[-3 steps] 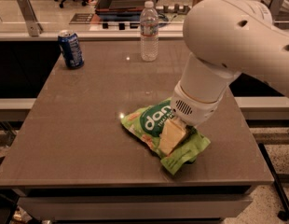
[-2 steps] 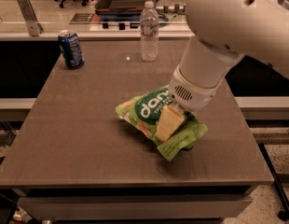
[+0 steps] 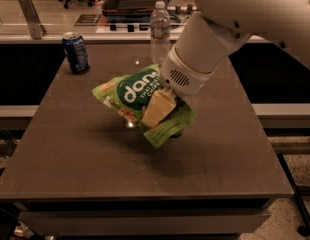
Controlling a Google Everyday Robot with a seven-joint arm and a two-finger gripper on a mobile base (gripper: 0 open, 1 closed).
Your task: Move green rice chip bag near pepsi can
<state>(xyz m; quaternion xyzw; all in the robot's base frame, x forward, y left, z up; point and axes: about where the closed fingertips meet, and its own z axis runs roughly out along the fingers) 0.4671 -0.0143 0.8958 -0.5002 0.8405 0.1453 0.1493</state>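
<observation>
Brown tabletop (image 3: pixel 70 169), dim office behind. Over its middle, white arm (image 3: pixel 235 19) from the far right corner; green rice chip bag (image 3: pixel 135 91) tilted, off the surface (shadow beneath), pinched by gripper (image 3: pixel 157 109). At far edge, water bottle (image 3: pixel 160 31); pepsi can (image 3: pixel 76 52) near far left corner, well apart from bag.

The green rice chip bag (image 3: pixel 135 90) sits over the middle of the bench (image 3: pixel 70 159), with the gripper (image 3: pixel 151 118) on its right half, fingers (image 3: pixel 157 109) closed on it. The pepsi can (image 3: pixel 76 52) stands at the bench's back left, well apart from the bag. A water bottle (image 3: pixel 160 31) stands at the back edge, right of the can and behind the bag.
</observation>
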